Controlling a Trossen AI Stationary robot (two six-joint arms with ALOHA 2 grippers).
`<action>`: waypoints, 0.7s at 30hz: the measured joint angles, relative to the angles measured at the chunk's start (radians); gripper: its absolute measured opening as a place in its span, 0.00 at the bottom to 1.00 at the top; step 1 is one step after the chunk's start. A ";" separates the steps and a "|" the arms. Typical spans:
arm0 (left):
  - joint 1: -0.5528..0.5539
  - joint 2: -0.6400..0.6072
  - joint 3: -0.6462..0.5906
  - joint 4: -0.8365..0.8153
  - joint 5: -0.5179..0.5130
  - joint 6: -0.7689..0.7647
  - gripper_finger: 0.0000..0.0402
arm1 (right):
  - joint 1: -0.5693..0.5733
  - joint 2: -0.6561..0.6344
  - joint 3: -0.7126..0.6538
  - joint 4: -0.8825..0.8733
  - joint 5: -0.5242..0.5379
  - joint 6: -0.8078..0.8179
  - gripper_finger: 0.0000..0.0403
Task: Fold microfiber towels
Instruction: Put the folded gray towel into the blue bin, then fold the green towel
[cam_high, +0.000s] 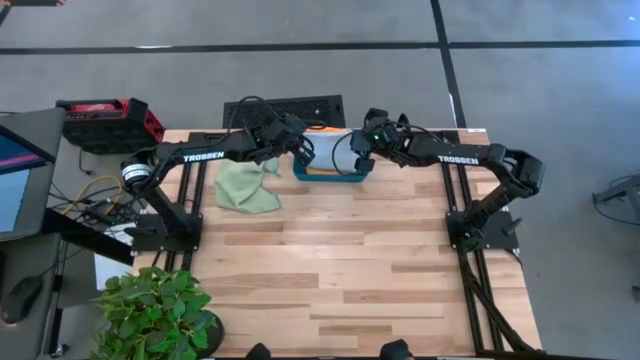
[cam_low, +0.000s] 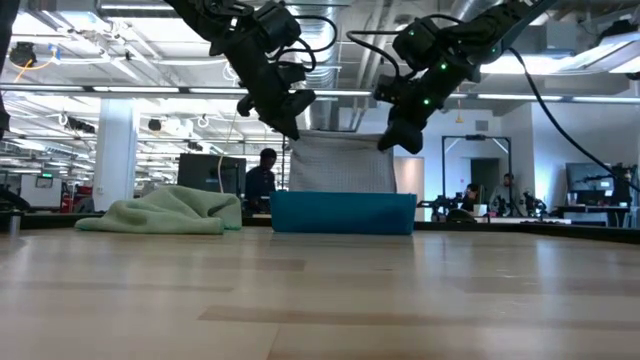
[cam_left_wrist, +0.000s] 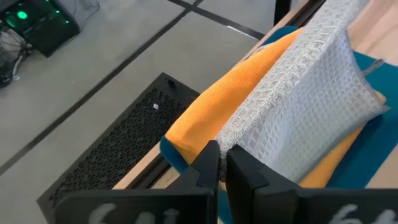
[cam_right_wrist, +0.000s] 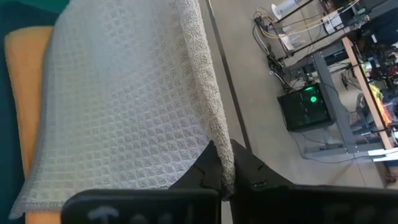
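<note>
Left gripper (cam_low: 290, 125) and right gripper (cam_low: 390, 140) each pinching a top corner of grey towel (cam_low: 340, 165), hanging above teal tray (cam_low: 343, 213), green towel (cam_low: 165, 212) crumpled beside it

Open-plan lab: exposed ducts (cam_low: 330, 60), workstations (cam_low: 210, 172)

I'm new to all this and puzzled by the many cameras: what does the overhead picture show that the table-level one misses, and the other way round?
Only the overhead view shows the potted plant by the table's near left corner and the red case on the floor. Only the table-level view shows the grey towel hanging as a sheet, and people in the room behind. Both show the left gripper and right gripper pinching its top corners over the teal tray, and the green towel crumpled beside it.
</note>
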 joint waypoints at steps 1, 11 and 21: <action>0.000 0.000 0.000 0.007 0.008 0.001 0.00 | 0.000 0.000 0.000 -0.001 0.003 0.000 0.06; 0.006 0.000 -0.002 0.028 0.003 0.008 0.18 | -0.005 0.000 -0.002 -0.007 0.019 0.000 0.15; 0.044 0.000 -0.002 0.035 -0.030 0.018 0.40 | -0.031 -0.001 -0.002 0.011 0.007 0.000 0.42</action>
